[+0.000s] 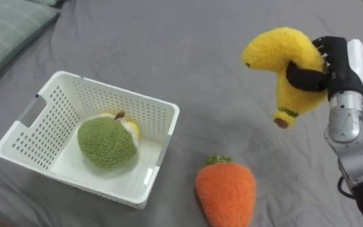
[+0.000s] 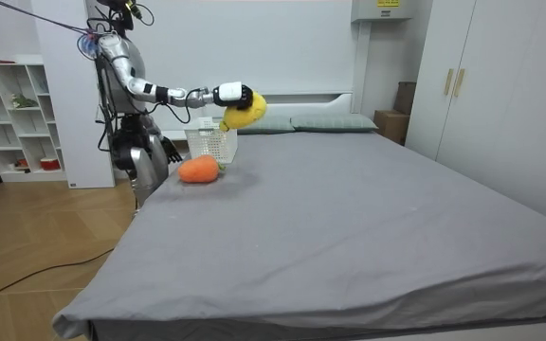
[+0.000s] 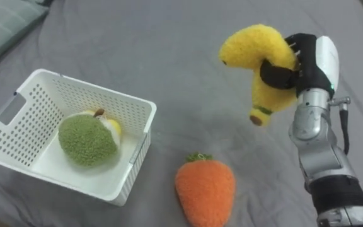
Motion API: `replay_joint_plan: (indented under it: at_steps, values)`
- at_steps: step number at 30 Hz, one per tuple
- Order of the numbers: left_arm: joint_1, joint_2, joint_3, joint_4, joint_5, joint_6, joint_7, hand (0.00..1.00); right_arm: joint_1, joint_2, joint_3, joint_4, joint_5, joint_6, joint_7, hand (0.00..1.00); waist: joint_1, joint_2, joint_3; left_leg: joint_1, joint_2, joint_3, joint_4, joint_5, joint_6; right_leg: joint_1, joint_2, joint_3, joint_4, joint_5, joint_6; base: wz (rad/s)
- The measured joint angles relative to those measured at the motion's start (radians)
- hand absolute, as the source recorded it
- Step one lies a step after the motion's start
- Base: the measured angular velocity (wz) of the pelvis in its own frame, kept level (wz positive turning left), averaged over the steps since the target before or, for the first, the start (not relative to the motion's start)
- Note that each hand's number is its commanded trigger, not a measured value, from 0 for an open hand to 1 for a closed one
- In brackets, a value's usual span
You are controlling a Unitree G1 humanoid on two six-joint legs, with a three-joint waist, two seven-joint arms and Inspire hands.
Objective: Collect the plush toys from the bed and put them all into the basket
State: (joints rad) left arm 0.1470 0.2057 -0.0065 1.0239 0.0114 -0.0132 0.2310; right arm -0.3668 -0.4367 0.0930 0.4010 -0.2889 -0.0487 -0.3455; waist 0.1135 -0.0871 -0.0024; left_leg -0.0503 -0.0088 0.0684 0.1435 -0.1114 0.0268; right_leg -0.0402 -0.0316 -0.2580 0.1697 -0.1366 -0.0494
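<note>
- The yellow plush banana (image 1: 281, 63) is up in the air above the grey bed (image 1: 169, 44); the right hand (image 1: 336, 66) grasps it, with dark fingers curled around its middle
- Below it the orange plush carrot (image 1: 227, 192) lies on the bed, just beside the white basket (image 1: 46, 120)
- A green plush fruit (image 1: 106, 144) sits inside the basket; a pillow (image 1: 5, 28) lies further behind
- The robot stands at the bed's side

Grey bed (image 1: 188, 57) with white basket (image 1: 147, 113), orange carrot toy (image 1: 225, 192) and striped pillow (image 1: 5, 28) on top
</note>
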Motion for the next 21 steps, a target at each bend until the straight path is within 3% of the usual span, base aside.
replay_joint_plan:
  at_steps: [11,15,21]
  values:
    - [0.03,-0.007,0.026,0.021,0.022,0.001,0.007,0.0,0.018,0.0,0.0,-0.25,0.003,-0.001,0.032,1.0,0.002,0.003,0.0014,0.066,-0.003,0.002,-0.012,-0.009,0.001,0.059,0.003,0.009,-0.002,-0.002,0.004,-0.02]
    - [0.045,-0.018,0.043,0.021,0.024,0.006,0.013,0.0,0.018,0.0,-0.002,-0.38,0.008,-0.001,0.07,1.0,-0.001,0.013,0.0084,0.07,-0.003,0.002,-0.013,-0.012,0.002,0.064,0.004,0.015,-0.003,-0.004,0.006,0.0]
    - [0.036,-0.027,0.041,0.017,0.07,0.009,0.038,0.0,0.018,0.017,0.007,-0.505,0.026,-0.002,0.1,1.0,0.021,0.019,0.0106,0.08,-0.003,-0.002,-0.014,-0.021,0.005,0.076,0.002,0.009,-0.004,-0.011,0.011,0.03]
